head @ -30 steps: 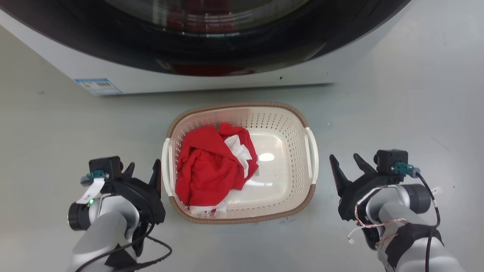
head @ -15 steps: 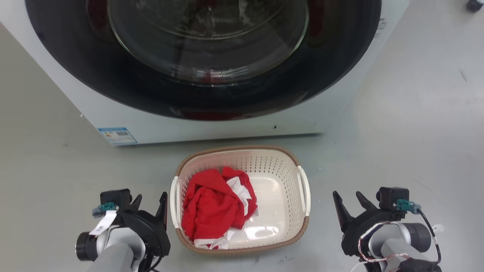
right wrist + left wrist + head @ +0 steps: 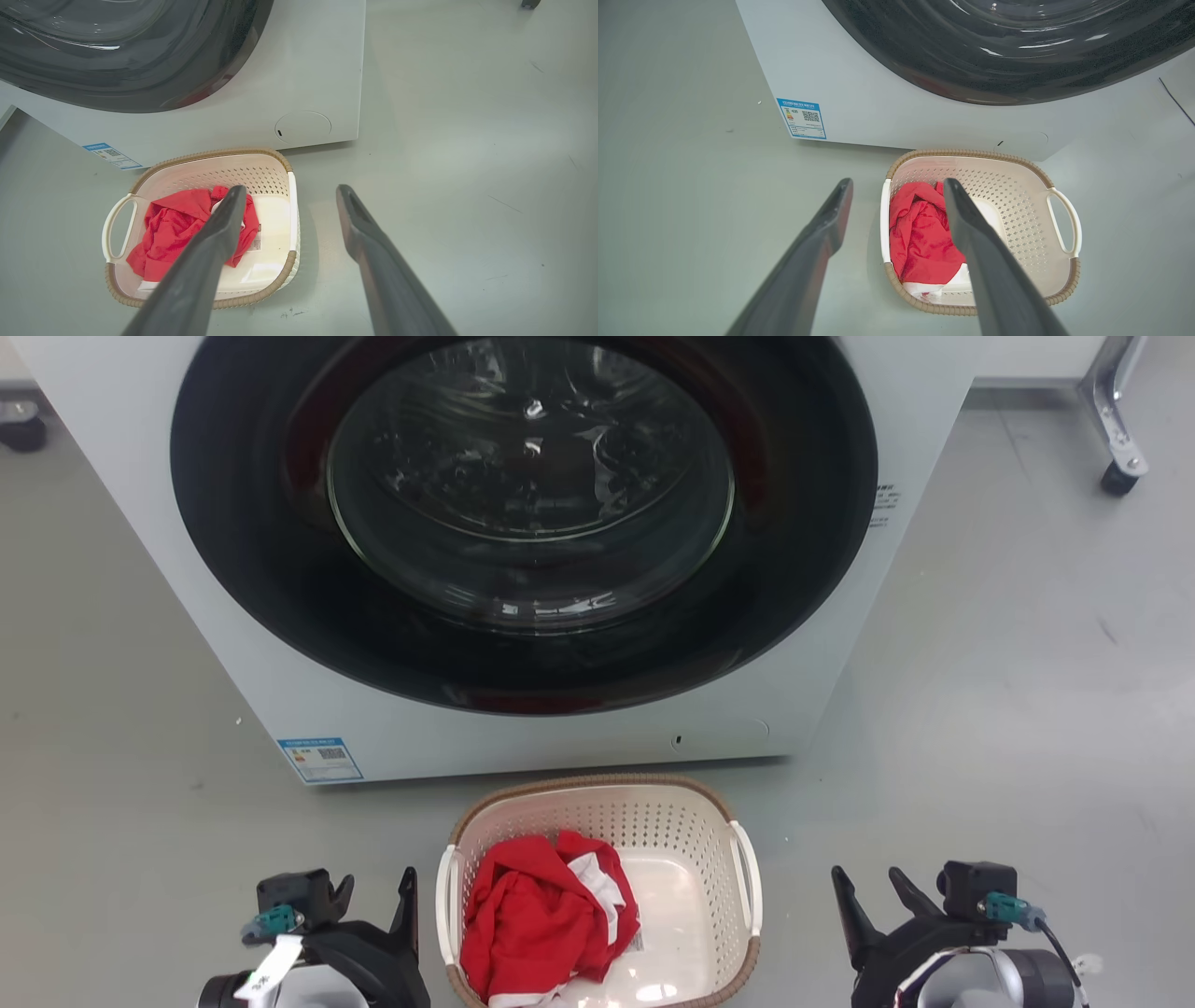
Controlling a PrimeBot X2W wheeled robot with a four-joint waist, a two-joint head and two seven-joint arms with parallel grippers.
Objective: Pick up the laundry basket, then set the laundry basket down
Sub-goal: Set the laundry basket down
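The laundry basket (image 3: 597,784) is cream with perforated walls, a brown woven-look rim and white side handles. It stands on the grey floor just in front of the washing machine, with a crumpled red and white garment (image 3: 532,933) in its left half. My left gripper (image 3: 376,885) is open and empty, just left of the basket's left handle and apart from it. My right gripper (image 3: 868,882) is also open and empty, a short way right of the right handle. In the left wrist view the basket (image 3: 971,153) lies past my open left gripper (image 3: 897,184). In the right wrist view the basket (image 3: 210,155) lies past my open right gripper (image 3: 290,190).
A white front-loading washing machine (image 3: 280,709) with a large dark round door (image 3: 523,504) stands right behind the basket, door shut. A metal leg on a caster (image 3: 1116,476) is at the far right. Another dark wheel (image 3: 23,429) is at the far left. Bare grey floor (image 3: 1008,709) lies on both sides.
The head camera has moved, so the washing machine door comes into view and the basket sits lower and smaller. Both grippers stay open on either side of the basket, which rests on the floor.
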